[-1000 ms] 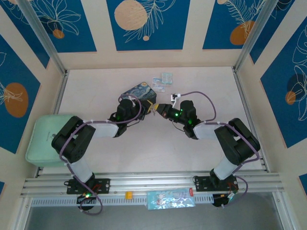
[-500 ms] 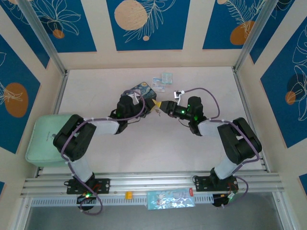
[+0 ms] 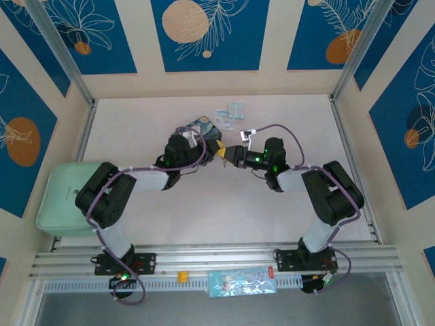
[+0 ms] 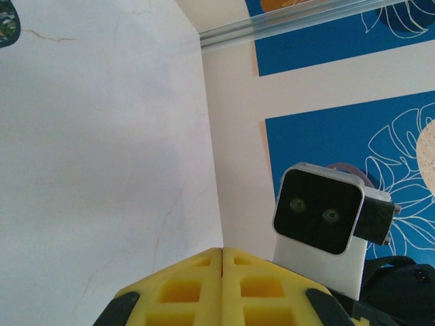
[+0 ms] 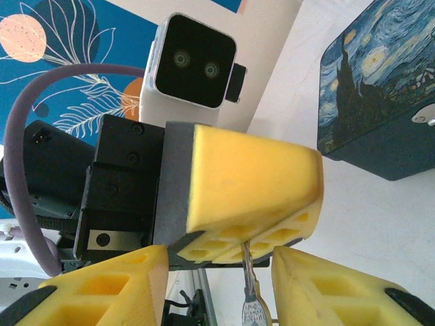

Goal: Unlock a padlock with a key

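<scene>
Two arms are counted on the bench, each ending in one gripper, along with one key, one starry-night painted tin, two small packets by the far edge and one green pad at the left edge. Compared with half a second ago, the right gripper is seen to have been brought slightly closer to the left gripper, so that the gap between the two tips has narrowed, while the left arm has barely been shifted. A second ago both grippers were held nearer the near edge and less of the tin was covered. The key is held above the middle of the bench, toward the far edge and just right of the tin. It is clamped in the left jaws, which are pressed together. Its long axis runs out of those jaws toward the right gripper, with the wider end farthest out. The right jaws are spread wide apart, and the key hangs in the gap between them, gripped by neither.
</scene>
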You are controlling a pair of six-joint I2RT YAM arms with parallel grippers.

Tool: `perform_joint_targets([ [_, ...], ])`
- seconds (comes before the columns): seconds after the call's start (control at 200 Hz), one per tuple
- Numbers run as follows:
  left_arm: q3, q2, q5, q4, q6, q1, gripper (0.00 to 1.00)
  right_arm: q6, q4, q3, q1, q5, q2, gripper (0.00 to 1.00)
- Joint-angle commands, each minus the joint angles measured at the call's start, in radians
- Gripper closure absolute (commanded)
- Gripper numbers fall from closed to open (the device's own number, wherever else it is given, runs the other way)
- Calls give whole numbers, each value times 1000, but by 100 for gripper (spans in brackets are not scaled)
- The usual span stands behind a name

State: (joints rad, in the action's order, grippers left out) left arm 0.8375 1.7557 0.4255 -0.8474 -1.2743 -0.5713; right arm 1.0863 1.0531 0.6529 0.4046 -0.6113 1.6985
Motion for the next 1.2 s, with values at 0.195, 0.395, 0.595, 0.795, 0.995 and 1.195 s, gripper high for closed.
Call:
perform_joint_targets([
  [0.195, -13, -5, -22, -65, -1, 12, 100, -9, -8, -30, 4, 2, -26, 64],
  [0.395, -23, -7, -31, -76, -8, 12, 100, -19, -33, -30, 2, 5, -37, 73],
  [0.595, -24, -10, -36, -74, -9, 11, 100, -19, -33, -30, 0, 7, -34, 81],
  [0.795, -28, -12, -41, -73, -8, 12, 100, -18, -41, -32, 0, 2, -37, 80],
  [0.995, -23, -12, -40, -71, -9, 11, 100, -23, -59, -37, -1, 14, -50, 71],
  [1.195, -21, -15, -41, -72, -8, 11, 100, -29, -73, -30, -4, 15, -54, 92],
])
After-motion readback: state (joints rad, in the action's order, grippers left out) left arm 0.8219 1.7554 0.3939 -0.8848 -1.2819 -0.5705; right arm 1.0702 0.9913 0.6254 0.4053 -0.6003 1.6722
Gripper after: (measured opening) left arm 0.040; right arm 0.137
